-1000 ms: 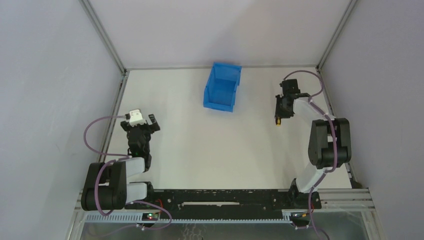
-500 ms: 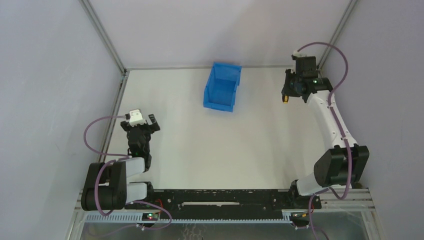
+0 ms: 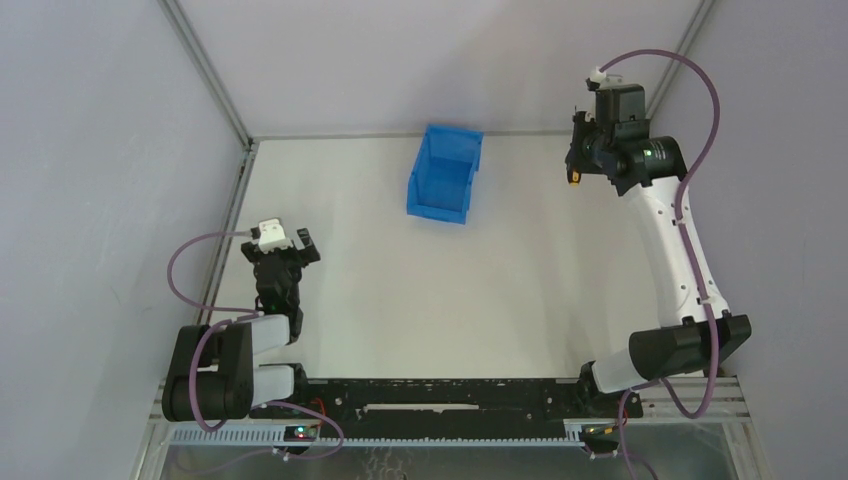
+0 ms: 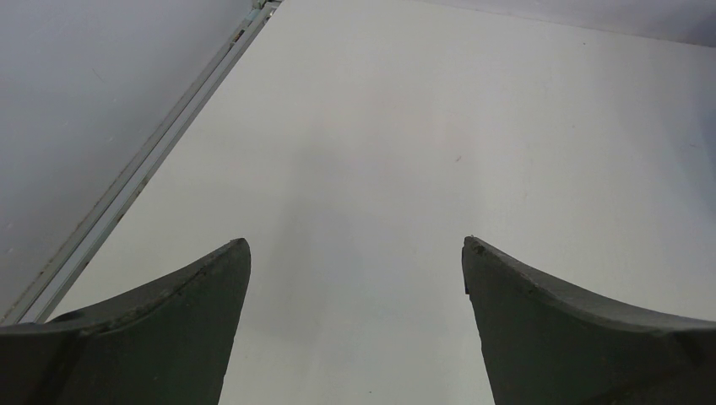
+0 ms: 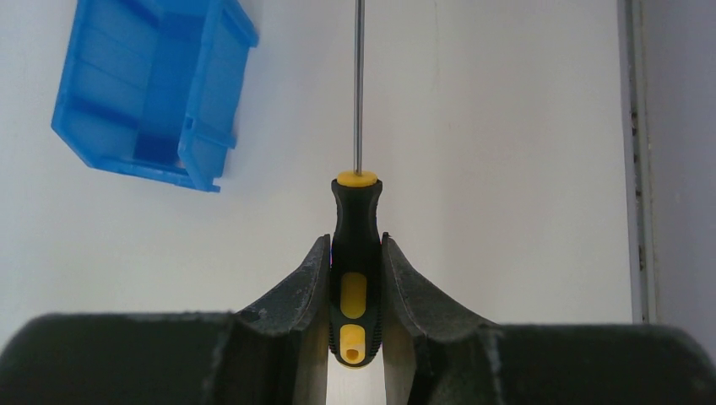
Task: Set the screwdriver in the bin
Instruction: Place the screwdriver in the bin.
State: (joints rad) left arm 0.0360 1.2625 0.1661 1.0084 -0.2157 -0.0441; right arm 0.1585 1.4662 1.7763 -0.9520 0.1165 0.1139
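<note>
My right gripper [image 5: 355, 240] is shut on the screwdriver [image 5: 355, 253], pinching its black-and-yellow handle; the thin metal shaft points away from the fingers. In the top view the right gripper [image 3: 578, 170] is raised high at the back right, with the yellow handle end [image 3: 574, 181] showing below it. The blue bin [image 3: 445, 173] stands on the table at the back middle, well left of that gripper; it also shows in the right wrist view [image 5: 152, 93], upper left, empty. My left gripper [image 3: 290, 243] is open and empty at the left side [image 4: 355, 253].
A metal frame rail [image 3: 230, 220] runs along the table's left edge, close to my left gripper. Another rail [image 5: 639, 169] runs along the right edge. Grey walls enclose the table on three sides. White table [image 3: 450, 290] lies between the arms and the bin.
My right arm has stretched up and towards the back right, lifting the screwdriver off the table. The left arm and the bin have not moved.
</note>
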